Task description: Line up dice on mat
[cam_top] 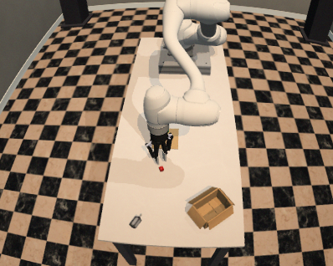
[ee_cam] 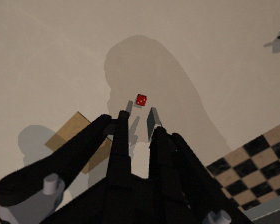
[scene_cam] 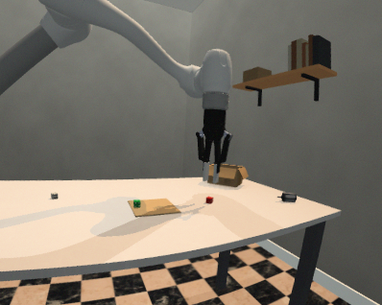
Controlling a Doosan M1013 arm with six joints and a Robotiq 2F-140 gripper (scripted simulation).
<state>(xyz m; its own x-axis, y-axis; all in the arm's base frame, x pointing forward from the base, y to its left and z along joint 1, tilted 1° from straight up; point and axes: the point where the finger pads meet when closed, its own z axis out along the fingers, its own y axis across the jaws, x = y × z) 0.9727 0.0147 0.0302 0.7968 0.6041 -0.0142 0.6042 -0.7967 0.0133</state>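
A red die (cam_top: pixel 161 168) lies on the bare table beyond the mat, seen also in the side view (scene_cam: pixel 209 199) and the wrist view (ee_cam: pixel 141 100). A green die (scene_cam: pixel 136 202) sits on the tan mat (scene_cam: pixel 154 207); in the overhead view the arm hides most of the mat (cam_top: pixel 174 139). A grey die (scene_cam: pixel 54 195) lies far off on the table, toward the base end. My gripper (scene_cam: pixel 211 178) hangs well above the table, roughly over the red die. Its fingers stand a narrow gap apart with nothing between them. It also shows in the overhead view (cam_top: pixel 160 156).
An open cardboard box (cam_top: pixel 210 207) stands near the table's far right corner. A small dark metal object (cam_top: pixel 135 221) lies near the far left edge. A wall shelf with books (scene_cam: pixel 295 67) hangs beyond the table.
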